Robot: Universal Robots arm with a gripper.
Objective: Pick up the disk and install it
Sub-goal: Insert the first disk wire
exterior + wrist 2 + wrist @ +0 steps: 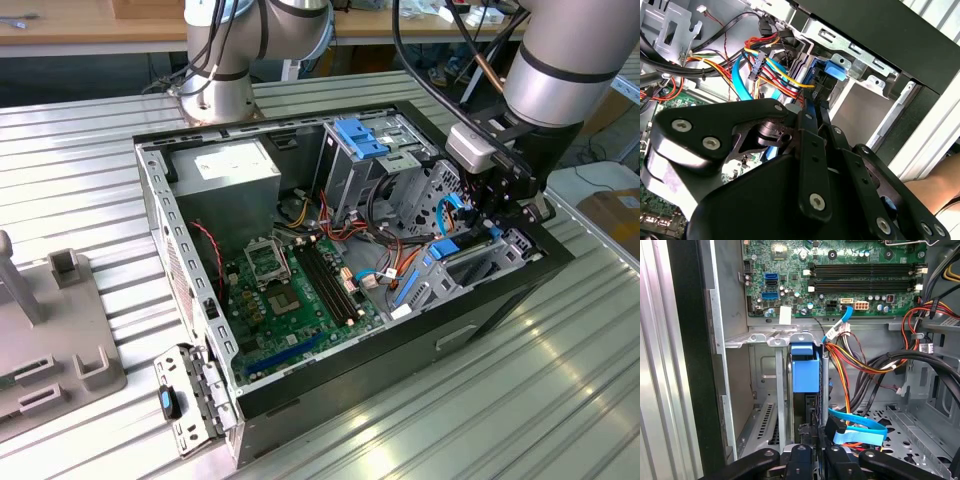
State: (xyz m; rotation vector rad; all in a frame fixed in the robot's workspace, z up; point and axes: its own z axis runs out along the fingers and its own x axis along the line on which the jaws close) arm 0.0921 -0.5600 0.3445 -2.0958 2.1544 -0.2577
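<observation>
The disk [805,371] stands on edge in a narrow metal bay at the front corner of the open computer case [160,215]. Its blue tab faces the motherboard and its dark body [810,407] runs back between the bay walls. In the second wrist view the disk's blue rail [809,102] shows between the black fingers, with the blue tab [836,68] beyond them. My gripper [812,449] sits at the near end of the disk, shut on it, and reaches down into the case at the exterior view's right [497,222].
A grey cage with a light-blue top [365,140] and a grey box with a white label [225,170] stand at the case's back. The motherboard [300,285] lies mid-case. Bundled wires [865,360] and a blue flat cable [860,429] crowd the bay's side.
</observation>
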